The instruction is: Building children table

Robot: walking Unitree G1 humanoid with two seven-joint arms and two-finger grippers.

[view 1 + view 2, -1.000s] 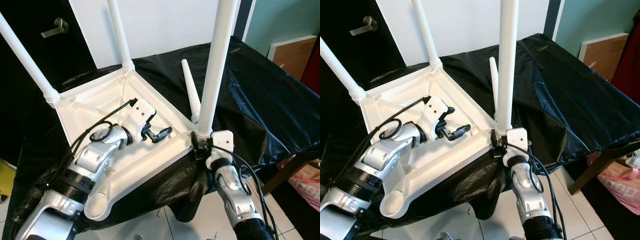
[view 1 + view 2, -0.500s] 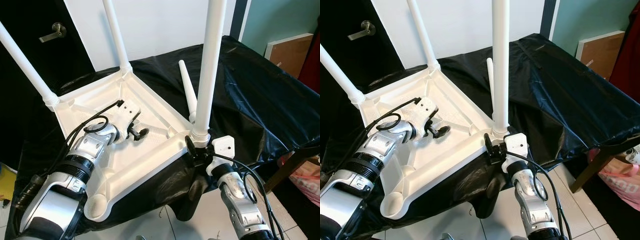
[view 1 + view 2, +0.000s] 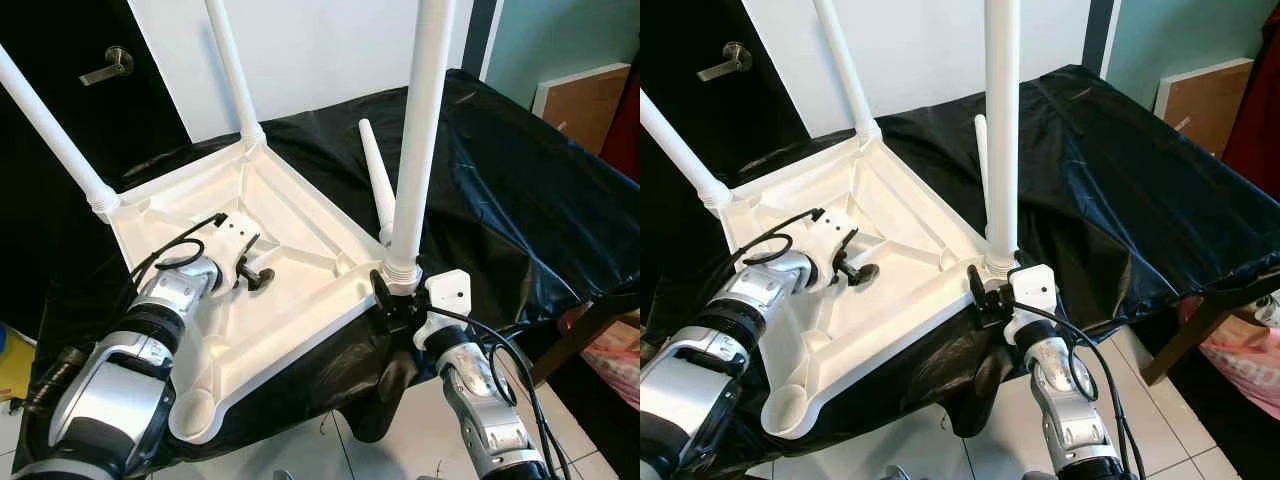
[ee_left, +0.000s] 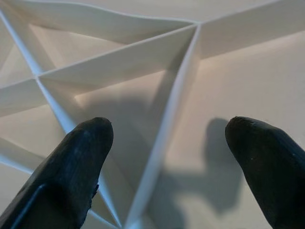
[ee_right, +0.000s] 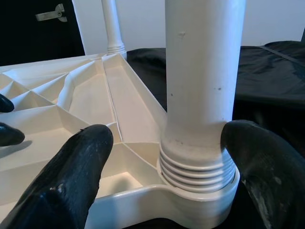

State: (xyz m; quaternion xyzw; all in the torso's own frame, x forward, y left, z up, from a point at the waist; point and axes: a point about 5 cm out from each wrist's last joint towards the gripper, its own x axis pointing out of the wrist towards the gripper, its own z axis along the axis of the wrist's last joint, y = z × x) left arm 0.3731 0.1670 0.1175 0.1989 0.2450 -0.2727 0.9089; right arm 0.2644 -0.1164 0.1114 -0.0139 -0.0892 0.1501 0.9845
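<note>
The white children's table top [image 3: 300, 335] lies upside down on a black-covered table. Three white legs stand in its corner sockets: one at the far left [image 3: 50, 120], one at the back [image 3: 228, 60] and one at the near right [image 3: 420, 130]. A fourth leg [image 3: 375, 175] lies loose on the cloth behind the near-right leg. My left gripper [image 3: 255, 272] hovers open over the ribbed underside [image 4: 162, 119], holding nothing. My right gripper [image 3: 385, 295] is open at the base of the near-right leg [image 5: 200, 95], with a finger [image 5: 81, 176] on each side of its threaded collar.
The near-left corner socket [image 3: 195, 408] stands empty. Black cloth [image 3: 520, 200] covers the table out to the right. A dark door with a handle [image 3: 105, 62] is at the back left, and a wooden board [image 3: 585, 100] leans at the back right. Tiled floor lies below.
My left gripper has drawn back leftward across the underside of the table top. My right gripper has eased slightly back from the leg base, then stayed there.
</note>
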